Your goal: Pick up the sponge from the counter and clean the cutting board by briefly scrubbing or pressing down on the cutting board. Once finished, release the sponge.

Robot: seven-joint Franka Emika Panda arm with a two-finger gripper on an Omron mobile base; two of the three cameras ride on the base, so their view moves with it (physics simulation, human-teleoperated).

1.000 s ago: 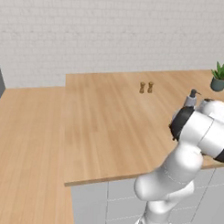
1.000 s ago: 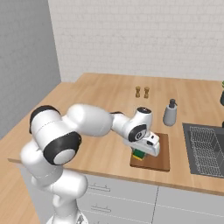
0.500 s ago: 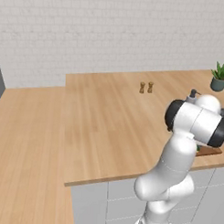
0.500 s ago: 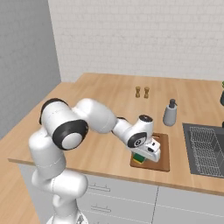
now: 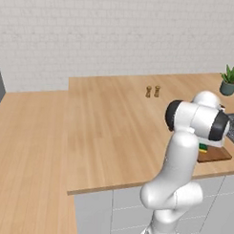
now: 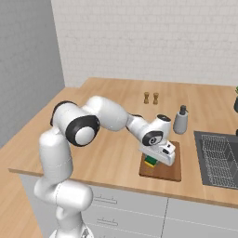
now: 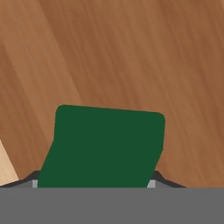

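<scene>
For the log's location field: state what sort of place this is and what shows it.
Most likely a kitchen, a rendered one. A broad light-tan wood-plank counter sits on grey-white drawer fronts, a dark sink basin with a wire rack is sunk into it, and a dark reddish-brown wooden cutting board lies near its front edge.

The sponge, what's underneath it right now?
The cutting board lies under the sponge, dark wood showing around its green top in the hand view. The sponge covers the contact itself, so whether it presses on the board can't be seen.
</scene>
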